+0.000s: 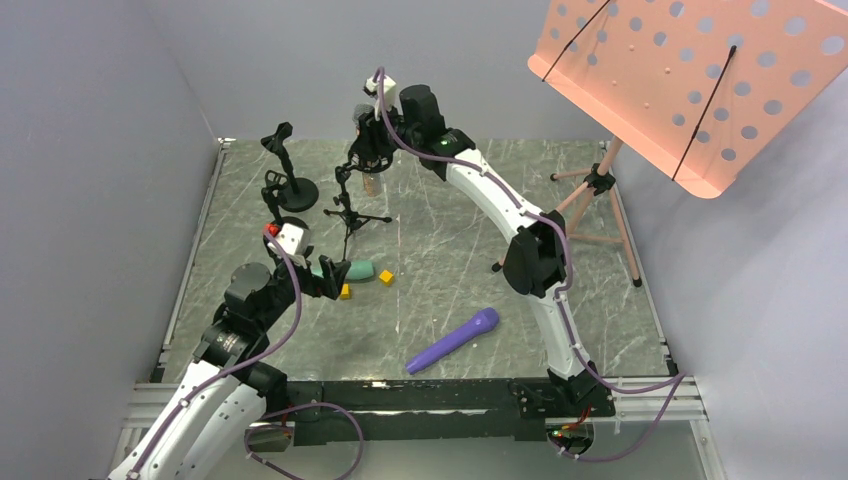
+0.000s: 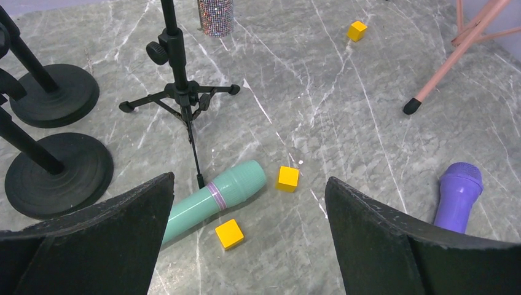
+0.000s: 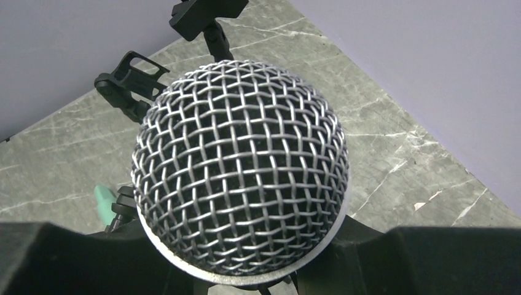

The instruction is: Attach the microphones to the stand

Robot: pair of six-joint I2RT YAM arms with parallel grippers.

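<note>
The glittery pinkish-copper microphone (image 1: 372,183) stands upright at the black tripod stand (image 1: 350,205) at the back. My right gripper (image 1: 373,148) is shut on it; its silver mesh head (image 3: 239,184) fills the right wrist view between my fingers (image 3: 430,258). Its lower body (image 2: 215,13) shows behind the tripod stand (image 2: 178,92). The teal-green microphone (image 2: 212,196) lies flat on the table, and my left gripper (image 2: 249,183) hovers open well above it (image 1: 352,270). The purple microphone (image 1: 452,342) lies flat near the front, also at the right of the left wrist view (image 2: 458,193).
Two black round-base stands (image 1: 293,190) (image 2: 58,169) stand at the back left, their clips (image 3: 132,77) empty. Yellow cubes (image 2: 228,233) (image 2: 287,178) (image 2: 357,30) lie around the teal microphone. A pink perforated music stand (image 1: 690,80) on tripod legs (image 1: 590,210) is at the back right.
</note>
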